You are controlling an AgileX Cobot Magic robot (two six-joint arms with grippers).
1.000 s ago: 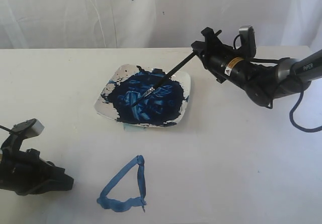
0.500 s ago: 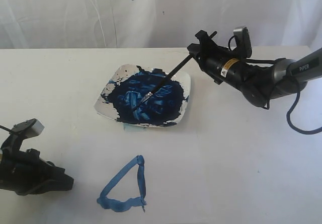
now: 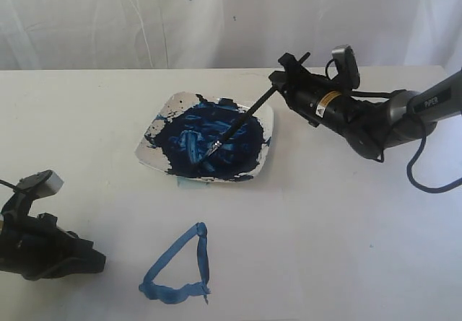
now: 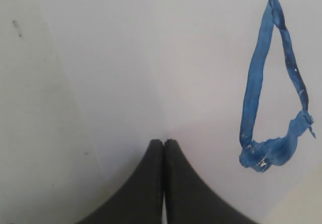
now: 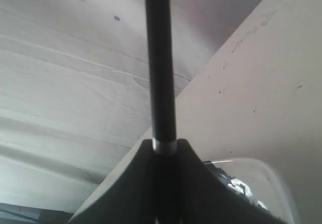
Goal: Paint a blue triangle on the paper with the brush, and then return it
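My right gripper is clenched on the thin black paintbrush. Its long axis slants away from me, tip down in the blue-smeared white square plate. The blue brushstroke triangle lies well apart.

Bright, even, diffuse illumination throughout; near-washed-out whites on table and curtain. Soft, faint shadows only (blurred edges). Small glints on the wet blue triangle. Slightly grainy exterior view; soft-focused close brush handle in right wrist view.
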